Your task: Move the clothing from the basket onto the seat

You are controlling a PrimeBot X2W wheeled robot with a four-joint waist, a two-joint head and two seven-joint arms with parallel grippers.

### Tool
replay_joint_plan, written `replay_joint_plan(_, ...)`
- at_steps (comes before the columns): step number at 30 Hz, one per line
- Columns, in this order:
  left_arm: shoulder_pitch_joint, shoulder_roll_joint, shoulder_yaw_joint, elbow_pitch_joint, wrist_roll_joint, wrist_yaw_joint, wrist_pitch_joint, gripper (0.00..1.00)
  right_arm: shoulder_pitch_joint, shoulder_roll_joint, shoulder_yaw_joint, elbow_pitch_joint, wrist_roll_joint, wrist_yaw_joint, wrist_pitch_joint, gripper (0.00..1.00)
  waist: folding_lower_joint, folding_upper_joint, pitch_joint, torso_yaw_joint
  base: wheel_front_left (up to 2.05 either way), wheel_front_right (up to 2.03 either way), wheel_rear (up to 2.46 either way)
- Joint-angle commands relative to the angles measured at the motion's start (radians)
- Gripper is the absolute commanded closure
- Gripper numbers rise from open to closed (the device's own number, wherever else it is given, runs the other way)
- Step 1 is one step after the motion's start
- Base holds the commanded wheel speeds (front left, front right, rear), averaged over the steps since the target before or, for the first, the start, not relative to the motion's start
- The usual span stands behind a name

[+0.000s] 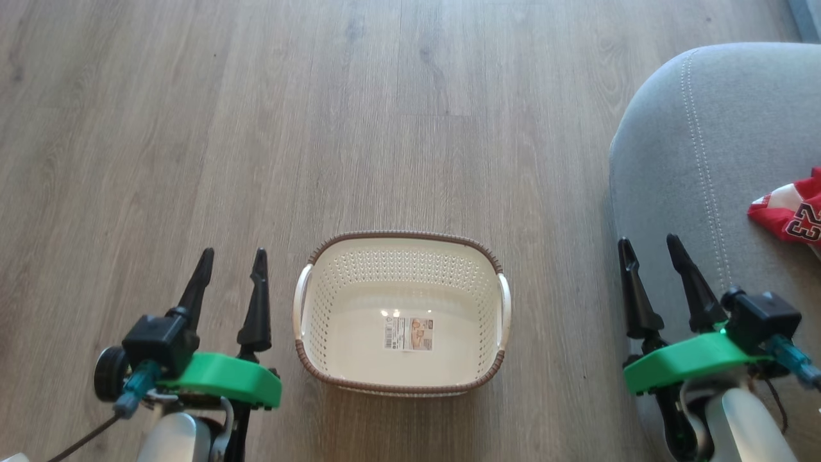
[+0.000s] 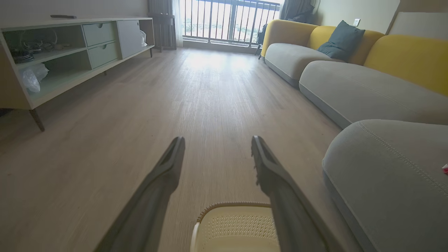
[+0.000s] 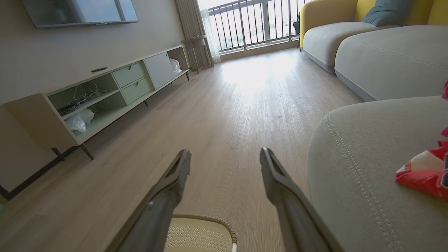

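My left gripper (image 1: 233, 253) and right gripper (image 1: 648, 240) stand wide open, holding nothing, 1 each side of the basket (image 1: 404, 235) on the floor. Its bottom is bare but for a label. The clothing (image 1: 790, 215), marked 23, lies on the seat (image 1: 680, 160) inside the stitched edge, so I judge nothing is left to lift.

The left gripper (image 1: 232, 256) and right gripper (image 1: 648, 242) each have two long, black, tapering fingers (image 1: 195, 289) set on a bright green plastic plate (image 1: 224, 378). Beside each plate sits a boxy black block (image 1: 160, 340) with a teal plug (image 1: 138, 385) and a thin dark cable (image 1: 83, 439). The forearms (image 1: 750, 423) are smooth and pale grey-white.
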Motion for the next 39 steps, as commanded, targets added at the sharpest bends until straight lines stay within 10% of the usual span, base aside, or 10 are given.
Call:
replay_joint_plan(1,-0.013,0.003,0.035,-0.029,-0.008,0.006,-0.005,0.00,-0.010,0.001,0.013,-0.032,-0.009,0.000,-0.009,0.00,0.0001,0.0000,-0.001,-0.001,0.00,0.00,0.00)
replay_joint_plan(39,-0.002,0.003,0.066,-0.027,-0.031,-0.092,-0.005,0.00,-0.002,0.025,0.017,-0.003,-0.077,0.000,-0.009,0.00,0.0001,0.0000,-0.024,-0.027,0.00,0.00,0.00)
